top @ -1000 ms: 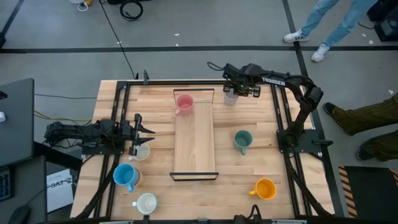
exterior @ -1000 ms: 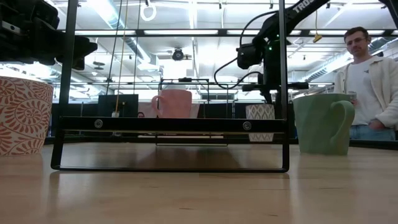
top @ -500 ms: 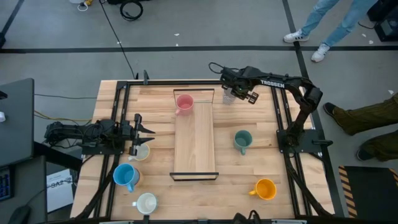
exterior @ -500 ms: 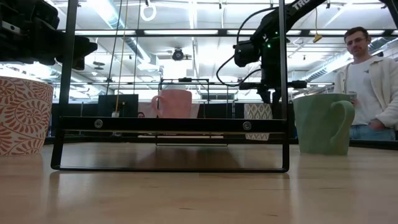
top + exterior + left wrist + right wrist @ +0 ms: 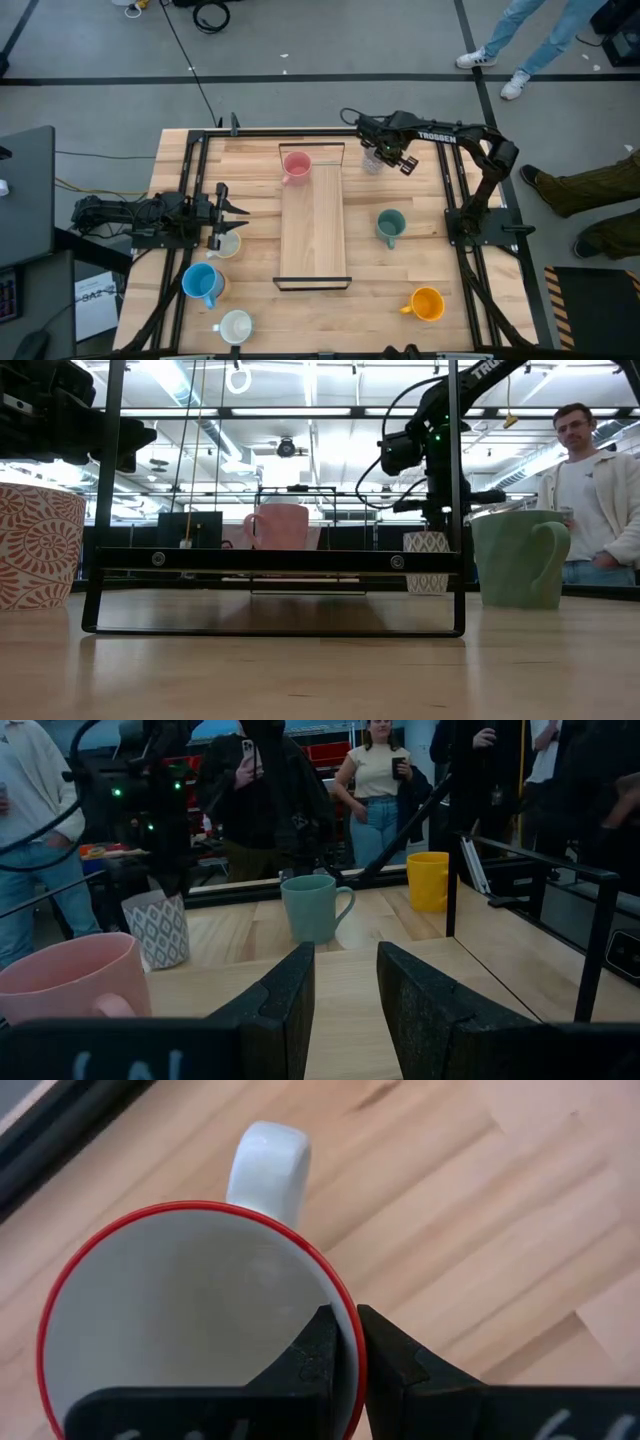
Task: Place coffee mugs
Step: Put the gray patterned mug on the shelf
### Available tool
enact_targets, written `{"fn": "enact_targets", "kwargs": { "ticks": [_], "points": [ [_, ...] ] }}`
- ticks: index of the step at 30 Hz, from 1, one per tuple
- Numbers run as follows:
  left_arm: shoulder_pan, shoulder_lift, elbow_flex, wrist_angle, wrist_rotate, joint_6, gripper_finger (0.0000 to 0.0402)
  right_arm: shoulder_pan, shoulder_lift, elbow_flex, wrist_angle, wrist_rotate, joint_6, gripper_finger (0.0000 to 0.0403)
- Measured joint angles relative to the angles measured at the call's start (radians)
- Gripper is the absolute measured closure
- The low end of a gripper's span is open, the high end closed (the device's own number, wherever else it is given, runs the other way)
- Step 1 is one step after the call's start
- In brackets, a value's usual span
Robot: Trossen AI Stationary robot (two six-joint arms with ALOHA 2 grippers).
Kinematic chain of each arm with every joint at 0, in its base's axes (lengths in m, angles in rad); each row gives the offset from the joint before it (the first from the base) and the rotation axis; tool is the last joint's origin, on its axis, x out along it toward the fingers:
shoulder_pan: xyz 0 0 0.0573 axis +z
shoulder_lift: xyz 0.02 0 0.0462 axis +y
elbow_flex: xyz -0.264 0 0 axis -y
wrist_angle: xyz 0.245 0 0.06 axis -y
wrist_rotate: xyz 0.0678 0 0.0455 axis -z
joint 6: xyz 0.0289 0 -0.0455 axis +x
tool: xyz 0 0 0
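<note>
right gripper (image 5: 342, 1342) pinching red-rimmed patterned mug (image 5: 190, 1315) by its rim near table's far edge, left gripper (image 5: 345, 982) sitting half-spread and empty beside tray (image 5: 314, 222), pink mug (image 5: 296, 165) standing on tray

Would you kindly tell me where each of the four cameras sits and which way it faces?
High view: above the table, looking straight down; both arms show, the right end effector at the patterned mug.
Low view: at tabletop height, looking level across the table; the right arm comes down from above, past the tray frame.
Left wrist view: on the left arm, looking forward across the table; its own two dark fingers show.
Right wrist view: on the right arm, looking down into the patterned mug; its fingers pinch the rim.
Shared: the teal mug shows in high, low and left wrist views.
</note>
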Motion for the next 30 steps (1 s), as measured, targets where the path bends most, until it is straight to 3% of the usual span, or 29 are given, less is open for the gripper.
{"fn": "enact_targets", "kwargs": {
  "ticks": [19,30],
  "points": [
    [0.000,0.000,0.000,0.000,0.000,0.000,0.0283,-0.002,0.001,-0.036,0.034,-0.031,-0.043,0.0321],
    [0.000,0.000,0.000,0.000,0.000,0.000,0.0283,-0.003,0.001,-0.036,0.057,-0.039,-0.053,0.0255]
  ]
}}
